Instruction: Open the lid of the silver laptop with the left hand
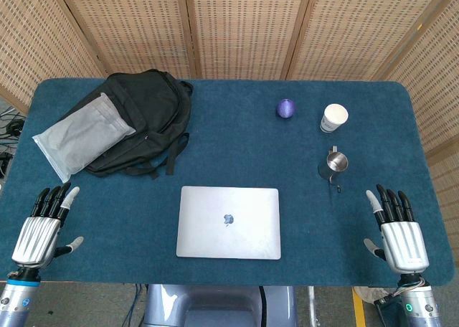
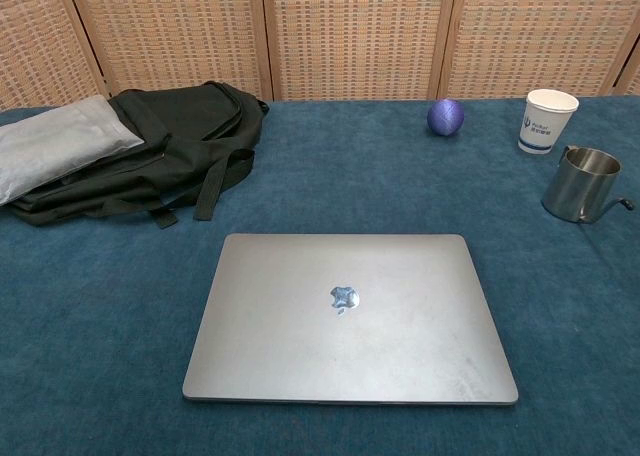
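The silver laptop (image 1: pixel 229 221) lies flat with its lid down at the near middle of the blue table, and fills the lower centre of the chest view as the laptop (image 2: pixel 350 316). My left hand (image 1: pixel 43 226) is held above the near left corner of the table, fingers spread and holding nothing, well to the left of the laptop. My right hand (image 1: pixel 398 230) is held above the near right corner, fingers straight and apart, empty. Neither hand shows in the chest view.
A black backpack (image 1: pixel 136 119) with a grey pouch (image 1: pixel 82 135) on it lies at the back left. A purple ball (image 1: pixel 286 108), a white paper cup (image 1: pixel 333 117) and a small steel pitcher (image 1: pixel 333 165) stand at the back right.
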Available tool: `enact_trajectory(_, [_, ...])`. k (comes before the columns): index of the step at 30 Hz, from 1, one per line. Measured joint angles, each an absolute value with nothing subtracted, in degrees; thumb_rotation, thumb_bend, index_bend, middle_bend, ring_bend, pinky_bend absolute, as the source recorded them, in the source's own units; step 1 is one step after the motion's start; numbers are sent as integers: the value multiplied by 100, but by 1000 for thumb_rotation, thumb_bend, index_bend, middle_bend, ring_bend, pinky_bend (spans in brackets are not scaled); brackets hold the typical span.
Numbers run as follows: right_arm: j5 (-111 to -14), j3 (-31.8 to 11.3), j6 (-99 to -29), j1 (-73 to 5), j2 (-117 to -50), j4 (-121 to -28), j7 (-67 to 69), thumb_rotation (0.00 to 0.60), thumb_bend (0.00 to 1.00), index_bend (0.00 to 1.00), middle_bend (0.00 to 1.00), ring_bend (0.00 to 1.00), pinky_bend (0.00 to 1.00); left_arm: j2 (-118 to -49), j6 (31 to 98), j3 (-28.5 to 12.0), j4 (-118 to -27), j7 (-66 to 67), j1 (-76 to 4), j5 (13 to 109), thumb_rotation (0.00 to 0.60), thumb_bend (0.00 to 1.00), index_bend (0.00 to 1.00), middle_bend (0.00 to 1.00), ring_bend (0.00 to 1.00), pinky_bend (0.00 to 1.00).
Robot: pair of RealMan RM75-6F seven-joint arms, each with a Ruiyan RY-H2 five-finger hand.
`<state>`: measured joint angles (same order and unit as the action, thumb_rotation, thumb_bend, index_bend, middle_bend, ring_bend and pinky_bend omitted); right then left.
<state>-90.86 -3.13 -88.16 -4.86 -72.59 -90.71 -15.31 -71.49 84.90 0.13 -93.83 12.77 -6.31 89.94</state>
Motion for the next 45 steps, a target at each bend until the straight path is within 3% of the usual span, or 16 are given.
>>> enact_trajectory(12, [-9082,-301,-8811,-476,-7236,-9061,-1465,600,0,4,0,0,0,-7182,8252,74,-9380,1291,-736,9041,600,53,0,0,0,0])
enact_trajectory(19, [-9045,-316,-8781,-485,-7207,-9099,-1401,600,0,4,0,0,0,-7273,7907,228,-9272,844,-1136,9762,600,17,0,0,0,0])
enact_trajectory(30, [-9027,-309,-8762,-483,-7171,-9139,-1344,600,0,4,0,0,0,-8509,7006,351,-8668,7,-2404,11103,600,8,0,0,0,0])
enact_trajectory(38, [-8982,-318,-8699,-503,-7137,-9145,-1250,600,0,4,0,0,0,-9700,5941,119,-8124,252,-3095,10853,600,21,0,0,0,0])
enact_trajectory(45, [-8899,-336,-8614,-532,-7124,-9116,-1153,600,0,4,0,0,0,-10382,5486,-108,-7688,546,-3447,10373,600,27,1,0,0,0])
